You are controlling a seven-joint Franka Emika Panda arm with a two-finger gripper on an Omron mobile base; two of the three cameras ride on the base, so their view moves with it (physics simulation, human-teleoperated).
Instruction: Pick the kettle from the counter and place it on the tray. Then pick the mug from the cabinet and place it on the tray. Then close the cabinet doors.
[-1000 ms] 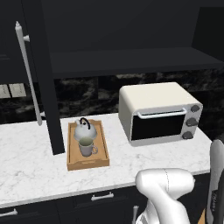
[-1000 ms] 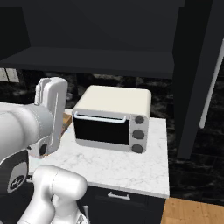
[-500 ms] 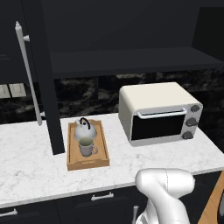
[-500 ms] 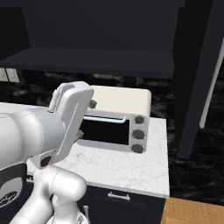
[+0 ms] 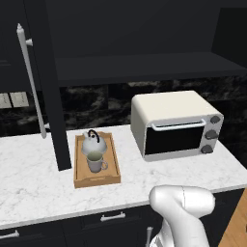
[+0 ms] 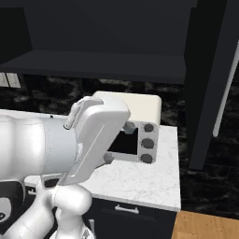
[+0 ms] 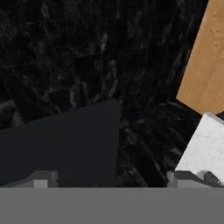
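Left base view: the kettle (image 5: 90, 143) and the mug (image 5: 96, 162) both stand in the wooden tray (image 5: 114, 162), which lies on the marble counter (image 5: 34, 183) toward its left part, well apart from the cream toaster oven (image 5: 176, 124). Both placements therefore appear complete. The left cabinet door (image 5: 50, 87) stands open, edge-on, with its silver bar handle (image 5: 31, 79).

Right base view: the white arm has swung right across the oven within the last second. The right cabinet door (image 6: 207, 79) also stands open, so door closing is judged the step in hand.

Hand view: the gripper (image 7: 118, 179) faces dark veined stone. Its fingertips sit widely spread, with nothing between them.
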